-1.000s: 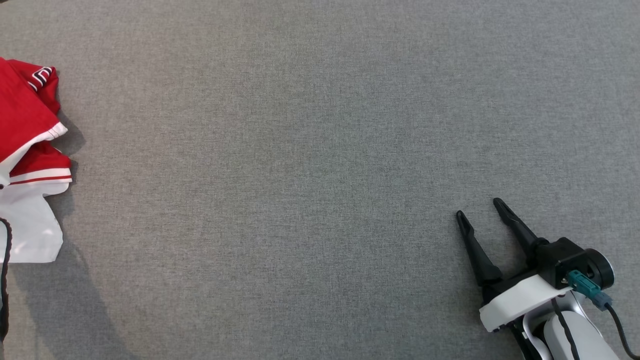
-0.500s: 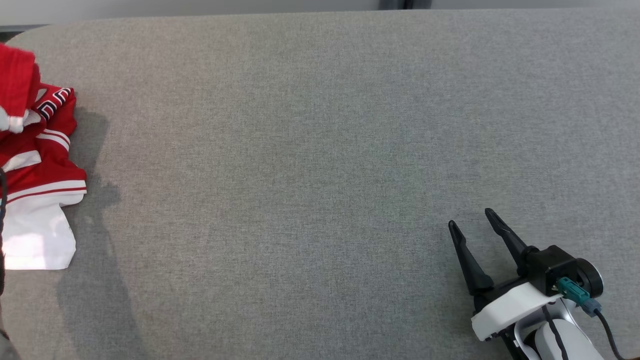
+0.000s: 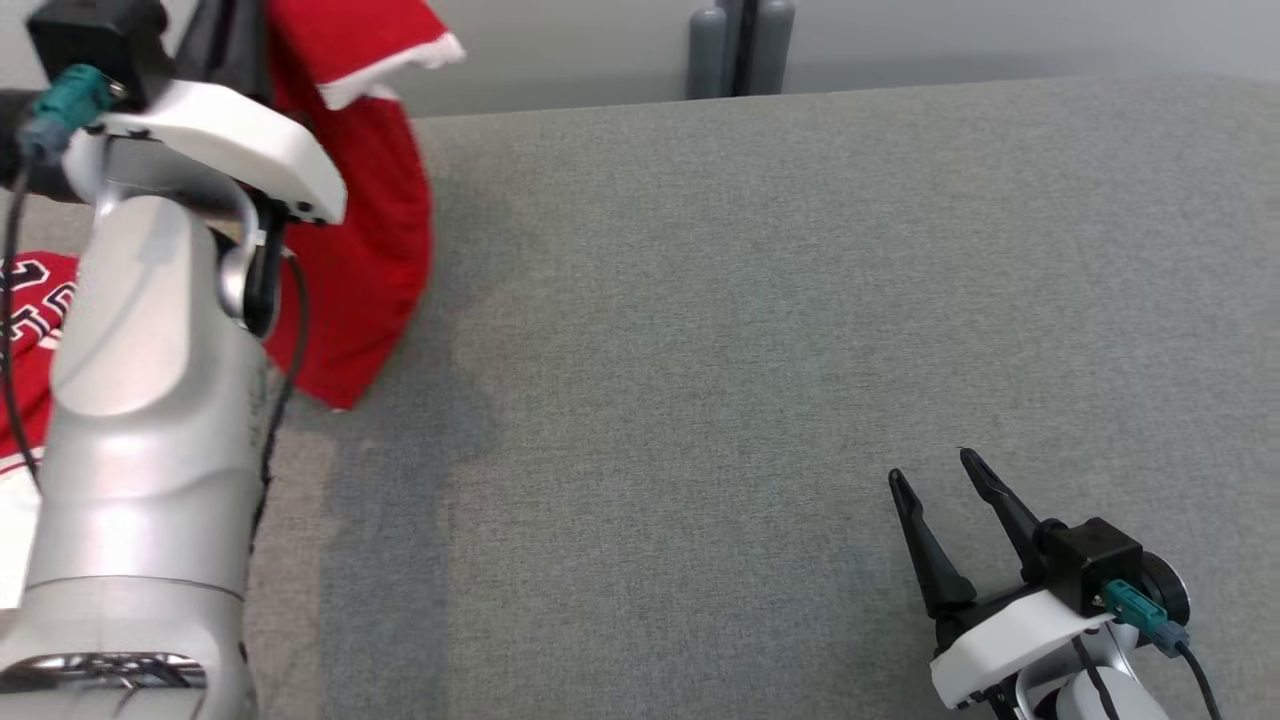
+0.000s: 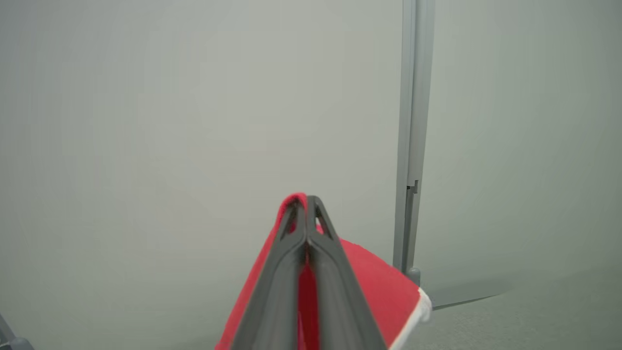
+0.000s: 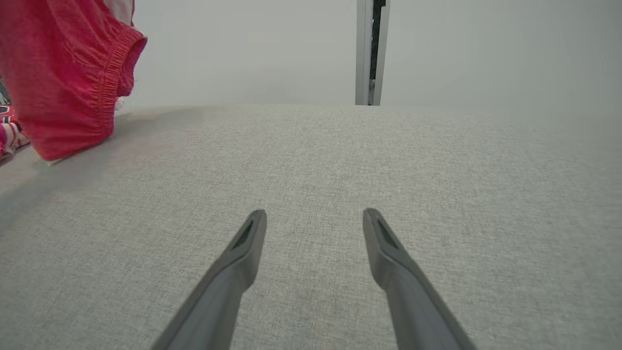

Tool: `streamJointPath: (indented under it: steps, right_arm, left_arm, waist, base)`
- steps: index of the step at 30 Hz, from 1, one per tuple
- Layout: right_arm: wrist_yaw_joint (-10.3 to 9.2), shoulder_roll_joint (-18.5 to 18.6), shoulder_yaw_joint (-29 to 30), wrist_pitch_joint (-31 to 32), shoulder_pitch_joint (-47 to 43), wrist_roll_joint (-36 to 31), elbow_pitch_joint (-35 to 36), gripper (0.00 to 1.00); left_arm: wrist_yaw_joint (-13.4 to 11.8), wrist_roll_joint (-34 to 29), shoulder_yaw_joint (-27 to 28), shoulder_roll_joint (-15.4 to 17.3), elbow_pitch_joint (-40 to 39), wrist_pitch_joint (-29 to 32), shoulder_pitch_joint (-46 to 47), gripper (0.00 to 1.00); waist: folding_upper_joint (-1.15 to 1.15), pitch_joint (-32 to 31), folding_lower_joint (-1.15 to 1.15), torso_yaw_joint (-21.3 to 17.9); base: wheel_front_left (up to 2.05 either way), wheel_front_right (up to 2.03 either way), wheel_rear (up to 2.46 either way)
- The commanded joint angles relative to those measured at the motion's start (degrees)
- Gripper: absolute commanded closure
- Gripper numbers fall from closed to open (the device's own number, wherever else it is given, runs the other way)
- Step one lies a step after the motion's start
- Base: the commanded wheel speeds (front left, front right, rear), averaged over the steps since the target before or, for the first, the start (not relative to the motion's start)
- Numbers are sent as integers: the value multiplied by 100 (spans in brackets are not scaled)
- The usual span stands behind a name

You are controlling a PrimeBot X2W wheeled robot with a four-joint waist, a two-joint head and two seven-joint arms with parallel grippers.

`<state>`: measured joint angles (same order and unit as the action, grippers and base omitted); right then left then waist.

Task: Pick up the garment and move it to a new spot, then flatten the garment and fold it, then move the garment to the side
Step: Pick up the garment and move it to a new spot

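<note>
right gripper: lower right of the head view, low over the grey cloth; its two dark fingers were spread wide with nothing between them. In its own wrist view the tips stood apart above bare fabric.
teal connector: plugged into the right wrist, at the lower right corner of the head view, with a black cable trailing off it.
left forearm: pale silver, rising along the left edge of the head view from the bottom to the upper left corner, a thin black cable running beside it.
table: covered in grey woven fabric and spanning the middle of the head view; a soft shadow lay on it just right of the forearm.
left gripper: raised well above the table, fingers pressed together and pinching a fold of red cloth, whose edge peeked over the tips.
red garment: white-trimmed, hanging from the left gripper at the upper left of the head view and draping down to the table. More of it, with white lettering, lay at the far left behind the forearm. In the upper left of the right wrist view it showed a gathered elastic hem.
grey post: upright beyond the table's far edge, top centre of the head view.
wall: plain and pale, behind the post.
</note>
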<state>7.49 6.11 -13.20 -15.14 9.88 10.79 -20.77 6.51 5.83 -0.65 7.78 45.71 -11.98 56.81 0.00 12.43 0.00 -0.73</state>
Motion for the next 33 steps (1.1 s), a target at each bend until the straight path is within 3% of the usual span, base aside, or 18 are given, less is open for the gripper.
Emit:
streamJointPath:
  steps: [1,7,10,17,24,25,26,27,28,33]
  right_arm:
    - [1,5,29,-1,-63,39,-1,0]
    - [1,-60,72,-1,-139,38,11,0]
    - [1,-91,69,-1,-173,67,50,0]
    - [1,-117,56,-1,-178,81,38,0]
    - [1,-130,61,-1,-147,106,52,0]
    - [1,-130,57,-1,-155,106,43,0]
    - [1,-128,62,-1,-160,109,39,0]
    - [1,-129,67,-1,-167,111,34,0]
    - [1,-129,75,-1,-180,107,30,0]
    - [1,-107,53,-1,-222,73,40,0]
  left_arm:
    - [22,41,-85,-111,-52,-72,-120,100]
    - [84,447,-701,-446,-293,-214,-514,100]
    - [74,1197,-1535,-485,-614,-267,-869,100]
    - [-472,2242,-3037,-473,-1151,-299,-1292,100]
    - [-786,2648,-3880,-472,-1103,-324,-1540,100]
    - [-834,2671,-3928,-473,-1096,-322,-1573,96]
    - [-887,2686,-3948,-473,-1105,-324,-1605,58]
    - [-919,2691,-3957,-474,-1103,-325,-1672,5]
    - [-959,2692,-3944,-473,-1103,-326,-1756,0]
    - [-1118,2467,-3684,-475,-1115,-328,-2134,0]
  waist:
    - [0,-124,0,-150]
    - [0,-240,0,-477]
    - [0,-239,0,-728]
    - [0,-205,0,-1071]
    - [0,-174,0,-1229]
    - [0,-183,0,-1240]
    - [0,-187,0,-1245]
    - [0,-200,0,-1245]
    - [0,-218,0,-1241]
    - [0,-341,0,-1173]
  base:
    - [0,0,0]
    - [0,0,0]
    - [0,0,0]
    - [0,0,0]
    - [0,0,0]
    - [0,0,0]
    - [0,0,0]
    - [0,0,0]
    - [0,0,0]
    - [0,0,0]
